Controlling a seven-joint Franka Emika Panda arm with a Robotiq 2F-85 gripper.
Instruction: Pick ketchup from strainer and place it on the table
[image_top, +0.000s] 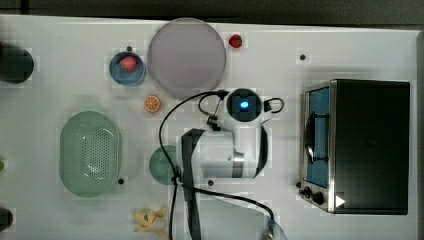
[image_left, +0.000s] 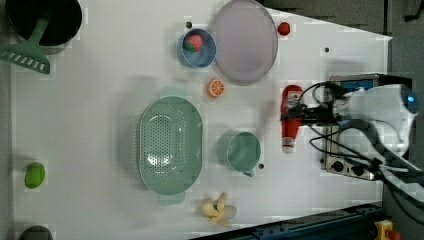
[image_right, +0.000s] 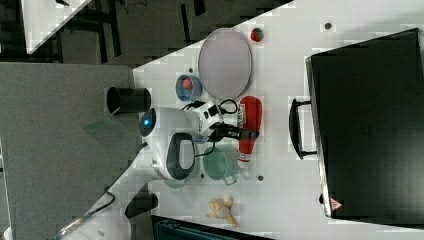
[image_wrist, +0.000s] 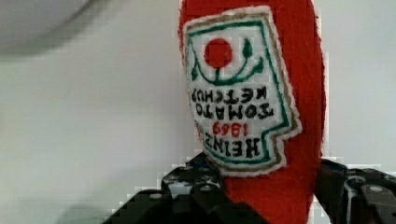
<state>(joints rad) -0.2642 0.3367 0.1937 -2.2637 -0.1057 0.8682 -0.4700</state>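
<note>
Tool (image_wrist: 271, 196) grips the ketchup (image_wrist: 261, 93) — strainer (image_left: 170, 145) well apart, on table (image_left: 100, 100).

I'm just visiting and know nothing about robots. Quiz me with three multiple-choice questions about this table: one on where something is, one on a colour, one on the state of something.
1. Where is the ketchup?
A. Inside the strainer
B. Between the cup and the oven, in the gripper
C. On the round plate

2. What colour is the strainer?
A. Pale green
B. Blue
C. Orange

3. What is the gripper doing?
A. Hanging open over nothing
B. Closed on the banana
C. Closed on the ketchup

Answers: 1 B, the left view shows the bottle past the green cup, beside the oven. 2 A, its holed basin is pale green. 3 C, the wrist view shows fingers on both sides of the red bottle.
</note>
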